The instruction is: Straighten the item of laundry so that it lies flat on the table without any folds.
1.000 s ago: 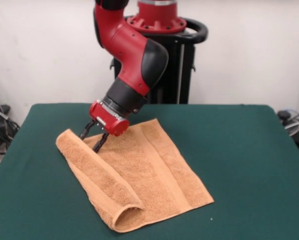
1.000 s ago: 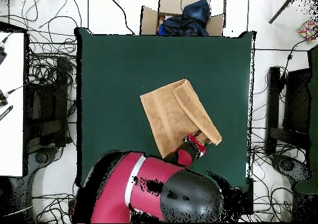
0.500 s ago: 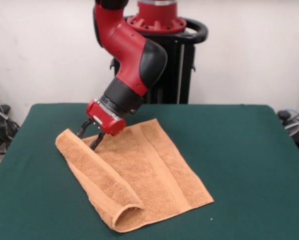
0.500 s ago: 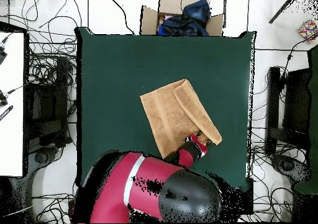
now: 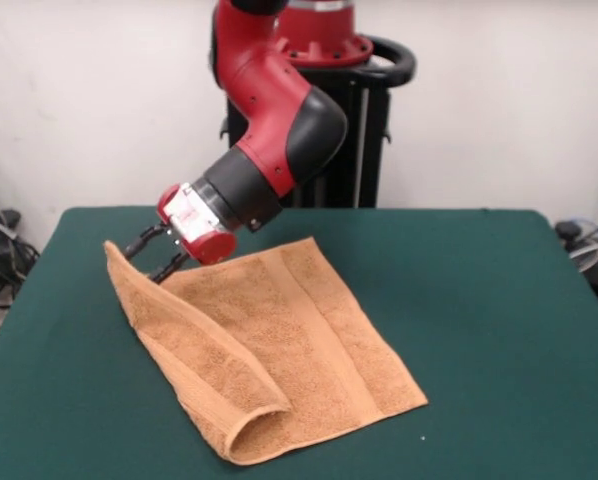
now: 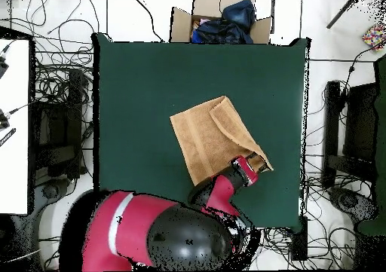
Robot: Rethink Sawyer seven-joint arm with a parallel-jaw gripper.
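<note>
The orange-tan towel (image 5: 289, 330) lies on the green table (image 5: 489, 300), left of centre. Its left side is folded over as a long flap (image 5: 194, 345) that ends in a rolled loop near the front edge. My gripper (image 5: 151, 254) is at the flap's far corner and open, with that corner raised off the table. In the overhead view the towel (image 6: 203, 137) lies mid-table with the flap along its right side, and the gripper (image 6: 256, 163) is at the flap's lower right end.
The robot's black pedestal (image 5: 354, 130) stands behind the table's far edge. A cardboard box with dark cloth (image 6: 220, 20) sits beyond the table's top edge in the overhead view. Cables lie on the floor around the table.
The gripper has moved left and up in the front view, and the flap's far corner has risen with it. The arm's elbow has swung round.
</note>
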